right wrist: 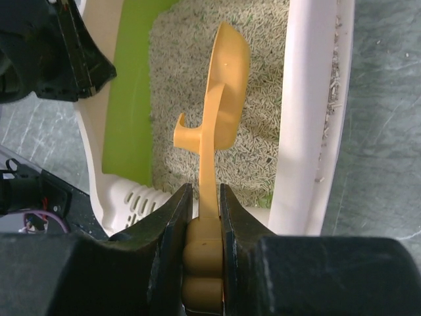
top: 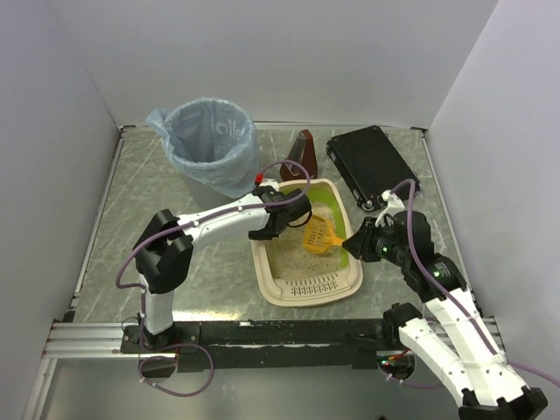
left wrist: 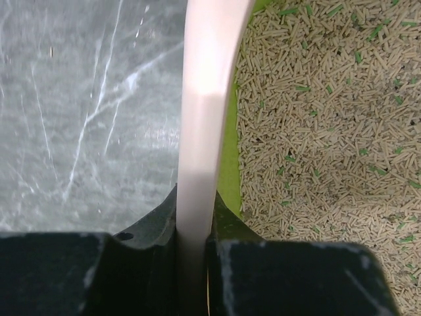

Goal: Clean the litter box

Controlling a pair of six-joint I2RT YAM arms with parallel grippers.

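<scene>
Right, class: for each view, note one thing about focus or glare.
Top external: soft glare on the table. Left wrist: the litter box rim is washed out, the left gripper blurred. Right wrist: the scoop is sharp, the right gripper blurred.

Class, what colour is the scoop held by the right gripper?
The scoop is yellow-orange, clearest in the right wrist view.

the litter box [top: 311, 287] and scoop [top: 318, 234] are smooth plastic, the litter [top: 287, 254] rough pellets.
</scene>
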